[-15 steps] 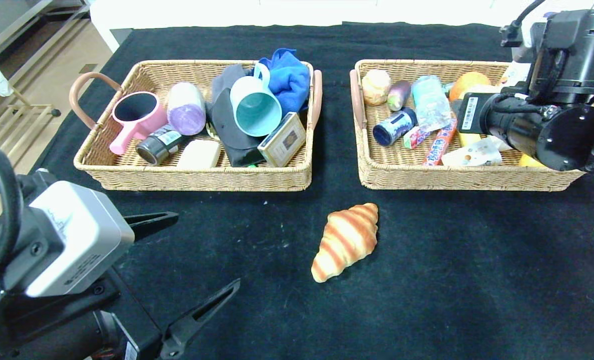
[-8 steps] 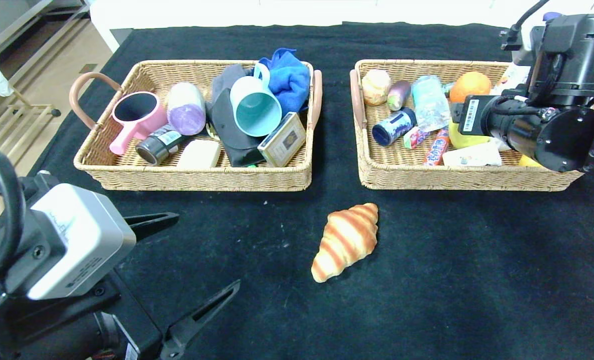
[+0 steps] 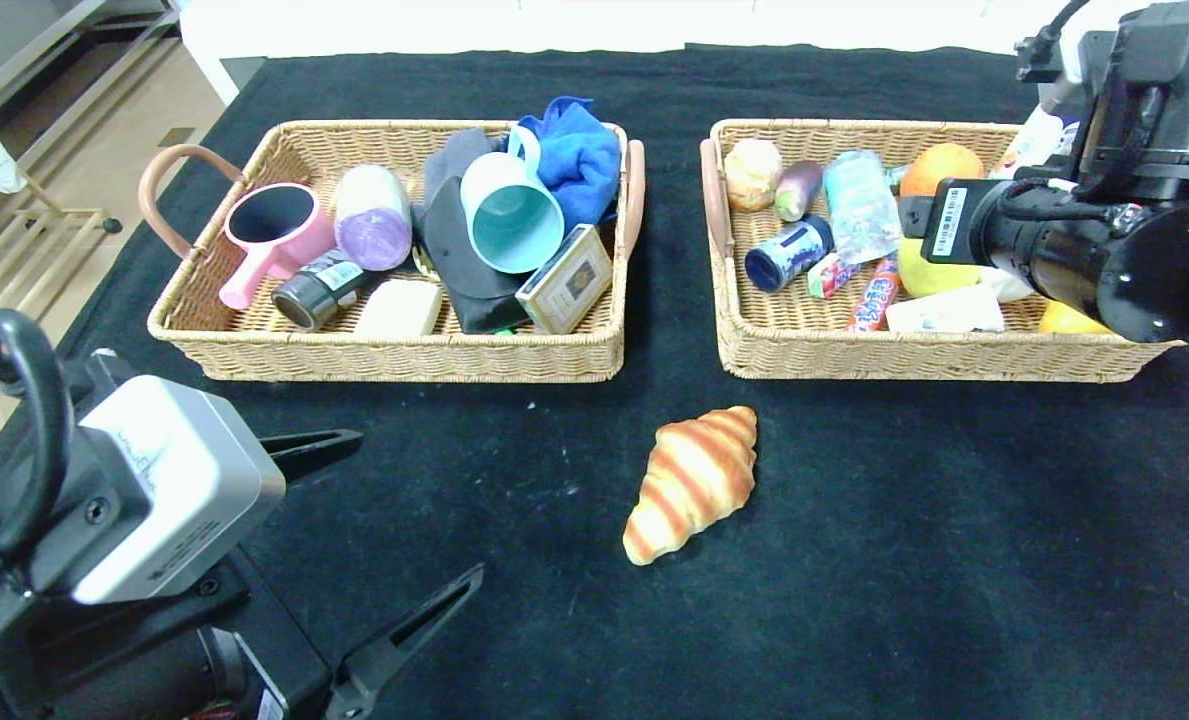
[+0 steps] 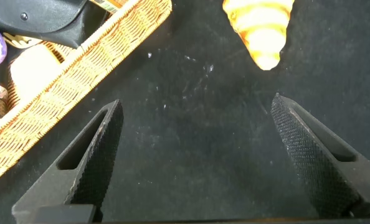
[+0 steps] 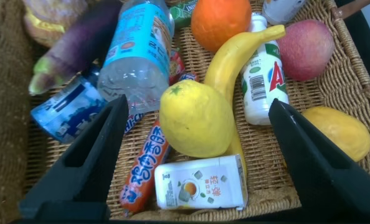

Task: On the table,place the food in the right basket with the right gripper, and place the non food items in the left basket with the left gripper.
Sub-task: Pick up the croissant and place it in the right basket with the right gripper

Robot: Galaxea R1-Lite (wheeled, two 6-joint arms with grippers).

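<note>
The golden striped croissant lies on the black table cloth in front of the gap between the two baskets; it also shows in the left wrist view. My left gripper is open and empty, low at the front left, to the left of the croissant. My right gripper is open and empty above the right basket, over the lemon and the white carton. The water bottle lies there too. The left basket holds the purple roll, blue mug and card box.
The left basket also holds a pink cup, a dark canister and a blue cloth. The right basket also holds an orange, a banana, an apple and a red sausage stick. The table's left edge meets open floor.
My right arm has barely moved above the right basket, but its gripper has opened wider. The left arm has barely moved. The croissant has not moved.
</note>
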